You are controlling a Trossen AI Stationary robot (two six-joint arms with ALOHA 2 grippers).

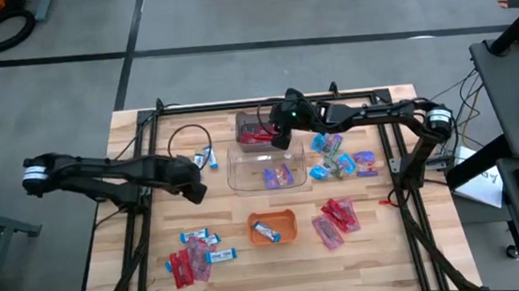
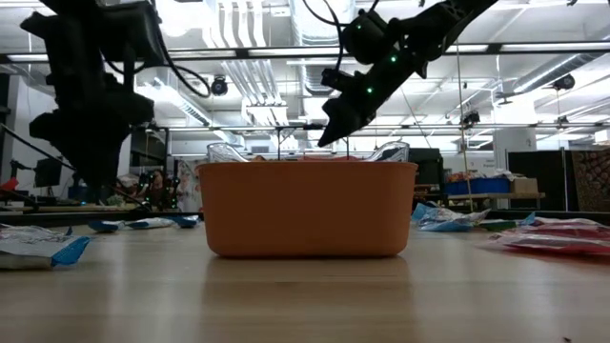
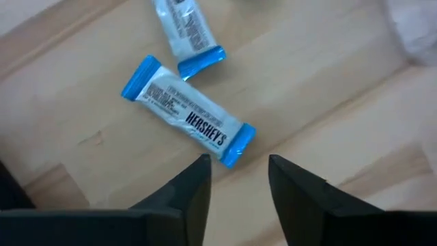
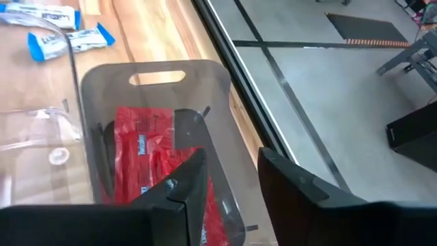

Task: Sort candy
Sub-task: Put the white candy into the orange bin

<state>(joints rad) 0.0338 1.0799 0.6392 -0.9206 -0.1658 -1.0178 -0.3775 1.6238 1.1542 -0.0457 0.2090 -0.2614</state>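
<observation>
The left gripper [image 3: 237, 179] hung low over the tabletop [image 1: 157, 267], on the left side of it. Its fingers [image 3: 188, 188] were spread apart and held nothing. Just ahead of the tips lay a blue-and-white bar [image 3: 188, 117]. Its long side ran slantwise across the gap between the fingers, with one blue end nearly at the tips. A second bar [image 3: 184, 31] lay just past it, close to its other end. The left arm was far nearer to these two than the right arm.

The right gripper [image 4: 231, 174] hung over a smoky clear bin [image 4: 160, 75] at the back of the tabletop. Its fingers were apart and empty too. Red packets [image 4: 147, 154] lay in the bin below them.

More candy sat in small heaps near the front and on the right side. An orange tray [image 1: 273, 227] held one bar.
</observation>
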